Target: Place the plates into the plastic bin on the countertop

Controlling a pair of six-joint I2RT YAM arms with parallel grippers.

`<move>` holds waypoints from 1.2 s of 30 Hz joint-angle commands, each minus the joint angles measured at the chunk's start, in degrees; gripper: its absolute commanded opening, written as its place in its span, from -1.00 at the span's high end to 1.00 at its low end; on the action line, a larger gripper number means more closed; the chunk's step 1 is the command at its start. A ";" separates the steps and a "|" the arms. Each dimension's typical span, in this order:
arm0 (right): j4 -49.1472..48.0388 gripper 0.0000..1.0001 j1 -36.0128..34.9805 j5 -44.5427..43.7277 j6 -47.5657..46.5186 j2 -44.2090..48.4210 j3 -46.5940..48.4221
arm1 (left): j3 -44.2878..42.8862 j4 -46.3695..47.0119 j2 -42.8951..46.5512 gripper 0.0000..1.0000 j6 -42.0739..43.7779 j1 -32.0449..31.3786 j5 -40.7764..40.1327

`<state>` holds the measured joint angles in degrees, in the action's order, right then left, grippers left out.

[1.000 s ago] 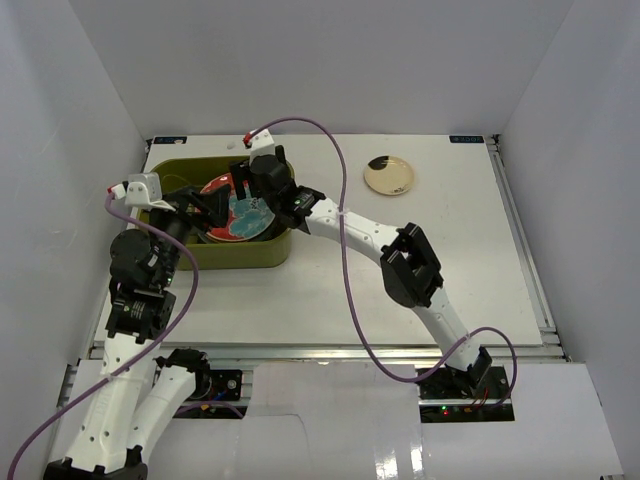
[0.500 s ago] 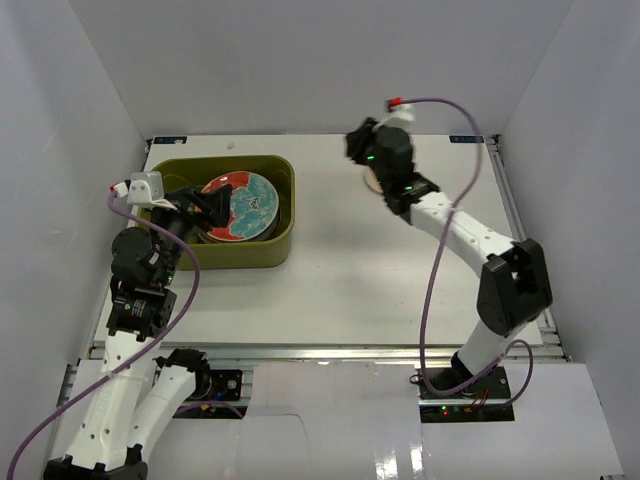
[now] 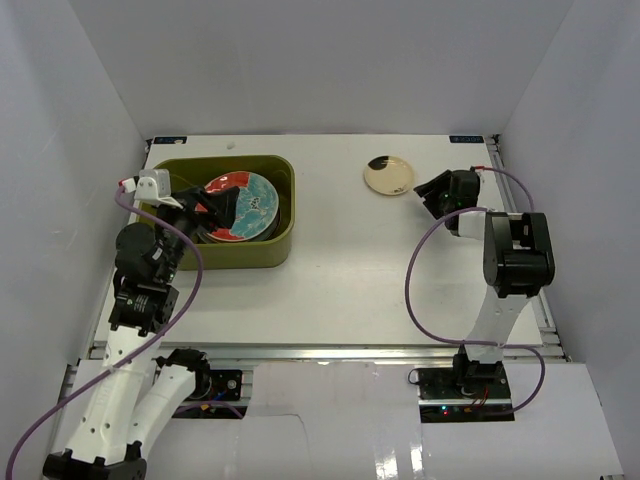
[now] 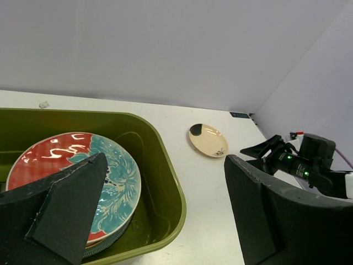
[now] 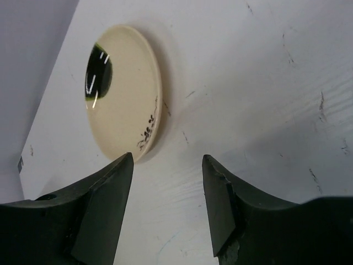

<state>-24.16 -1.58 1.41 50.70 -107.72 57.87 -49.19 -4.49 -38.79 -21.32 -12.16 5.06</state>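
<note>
The small cream plate [image 3: 388, 177] (a dark patch at one edge) lies flat on the countertop [image 3: 380, 280] near the far edge, right of centre. The right gripper [image 5: 167, 160] sits just beside it, jaws spread and empty. The red-teal plate [image 3: 240, 205] tops a stack inside the olive-green plastic bin [image 3: 272, 250] at the far left corner. There the left gripper [image 4: 165, 160] hovers, likewise spread and empty.
</note>
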 commanded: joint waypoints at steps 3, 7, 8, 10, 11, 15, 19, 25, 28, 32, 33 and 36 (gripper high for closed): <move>-3.79 -0.14 -0.35 5.36 4.41 -7.83 5.75 | -0.47 -0.08 0.03 -0.96 -0.21 -0.14 1.27; -2.56 -0.11 -0.96 6.15 5.72 -12.42 9.80 | -0.47 -0.08 -0.33 -0.96 -0.21 0.12 1.53; -2.12 -0.06 -1.14 6.06 5.90 -13.21 10.68 | -0.47 -0.08 -0.33 -0.96 -0.21 0.38 1.53; -1.33 -0.03 -1.40 5.97 6.25 -15.58 13.67 | -0.47 0.01 -0.59 -0.96 -0.21 0.56 1.79; -0.89 0.00 -1.75 5.97 6.69 -16.55 14.89 | -0.38 0.01 -0.59 -0.96 -0.39 0.82 1.88; -0.18 0.79 -1.84 7.11 8.27 -19.63 19.21 | -0.29 0.10 -0.85 -0.96 -0.30 1.18 1.71; -6.13 0.84 -1.84 5.54 6.70 -12.09 13.62 | -0.21 0.18 -0.59 -0.96 -0.30 1.53 1.71; -7.31 0.84 -5.69 7.03 -4.36 7.41 9.28 | -0.12 0.62 -0.24 -0.96 -1.18 2.14 3.29; -3.27 0.84 -12.62 5.54 -11.03 14.11 11.29 | -0.21 0.63 0.38 -0.96 -1.00 2.23 2.33; 3.74 0.84 -22.21 5.53 -15.45 14.04 21.72 | -0.03 0.54 1.08 -0.96 -0.65 2.23 0.83; 5.16 0.84 -25.80 5.53 -16.24 13.07 23.94 | -0.03 0.36 1.60 -0.96 -0.48 2.23 -0.22; 9.37 0.84 -32.31 4.05 -17.30 8.52 32.27 | -0.12 -0.08 3.09 -0.96 -0.13 2.23 -2.85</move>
<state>-21.34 -29.39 6.55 37.69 -94.87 84.05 -49.19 -4.47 -37.54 -22.00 -10.24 5.48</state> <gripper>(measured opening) 0.089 0.979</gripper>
